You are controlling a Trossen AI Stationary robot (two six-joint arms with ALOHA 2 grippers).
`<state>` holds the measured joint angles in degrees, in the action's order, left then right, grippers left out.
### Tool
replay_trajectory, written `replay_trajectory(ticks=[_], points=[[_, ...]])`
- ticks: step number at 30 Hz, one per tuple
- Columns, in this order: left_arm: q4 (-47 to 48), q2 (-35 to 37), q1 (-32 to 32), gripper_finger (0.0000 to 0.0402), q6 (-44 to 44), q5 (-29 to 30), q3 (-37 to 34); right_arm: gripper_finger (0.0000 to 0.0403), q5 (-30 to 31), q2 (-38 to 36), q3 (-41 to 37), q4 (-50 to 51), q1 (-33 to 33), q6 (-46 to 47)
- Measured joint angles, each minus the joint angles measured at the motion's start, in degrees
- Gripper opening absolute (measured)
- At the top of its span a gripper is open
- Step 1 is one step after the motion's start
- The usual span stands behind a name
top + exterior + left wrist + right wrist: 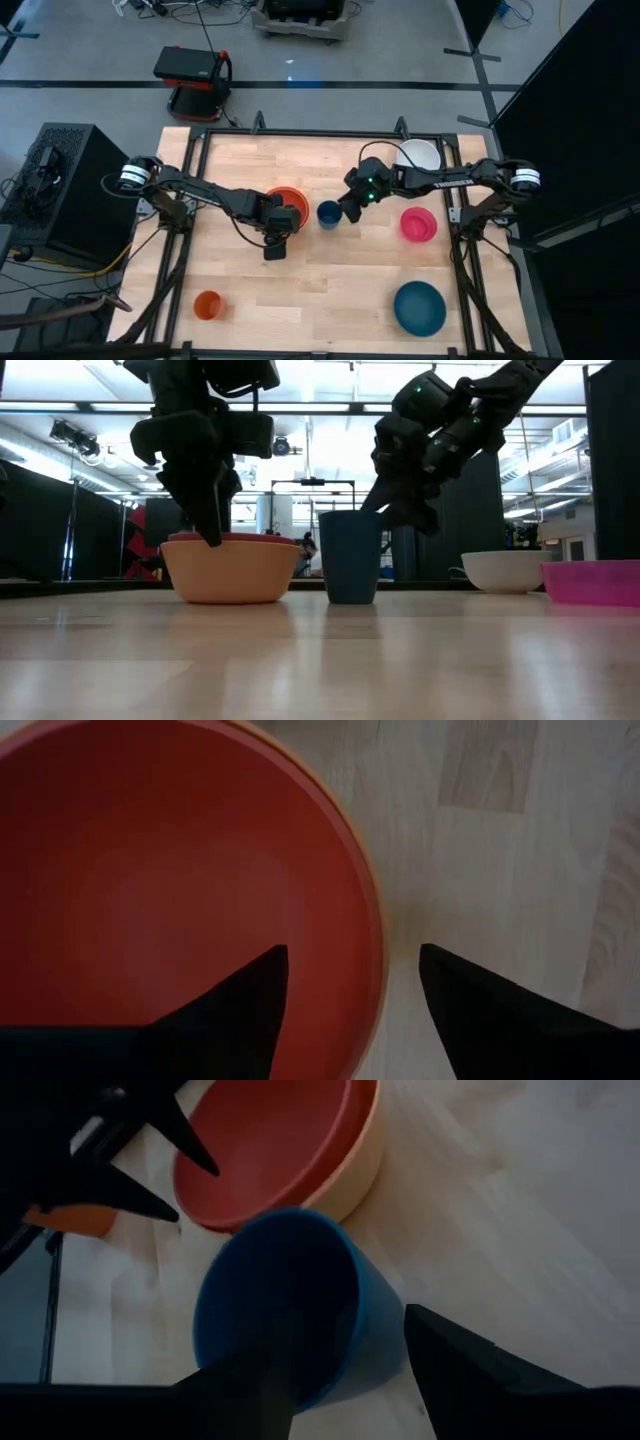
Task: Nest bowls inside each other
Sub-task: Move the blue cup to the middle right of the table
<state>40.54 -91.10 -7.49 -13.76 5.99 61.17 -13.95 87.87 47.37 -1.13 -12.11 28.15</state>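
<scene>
A: Where are the bowls sitting?

B: The red-orange bowl (283, 196) is sitting inside the yellow-orange bowl (228, 572) near the middle of the table (330, 290), slightly toward the left arm's side. The low view is showing the red rim just above the yellow-orange wall. The white bowl (418, 155) is resting at the far edge, under the right arm. The pink bowl (418, 224) is lying toward the right side, and the teal bowl (419, 307) is sitting well apart from it at the near right.

A: What is the left gripper doing?

B: The left gripper (352, 995) is hanging over the near rim of the nested pair. Its fingers are spread, one finger (255, 1005) inside the red-orange bowl and the other over bare wood, so the rim is passing between them. Whether either finger is touching the rim cannot be told.

A: And the right gripper?

B: The right gripper (350, 1355) is positioned at the blue cup (328, 214), which is standing upright just beside the nested bowls. One finger is sitting inside the cup and the other outside, with the cup wall between them. They are closing but not yet pinching the wall.

A: Anything else on the table?

B: An orange cup (208, 305) is standing at the near left, well apart from everything else.
</scene>
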Motion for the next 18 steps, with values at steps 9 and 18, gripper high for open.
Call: replay_trajectory(ticks=[9,18], points=[[0.01,0.02,0.0,0.0214,0.0,0.09,0.0,0.0049,-2.03,2.1,-0.01,-0.96,0.26,0.04],[0.04,0.03,0.0,0.0214,-0.02,0.11,0.0,0.0002,-2.78,2.85,-0.01,-0.67,0.36,0.1]])
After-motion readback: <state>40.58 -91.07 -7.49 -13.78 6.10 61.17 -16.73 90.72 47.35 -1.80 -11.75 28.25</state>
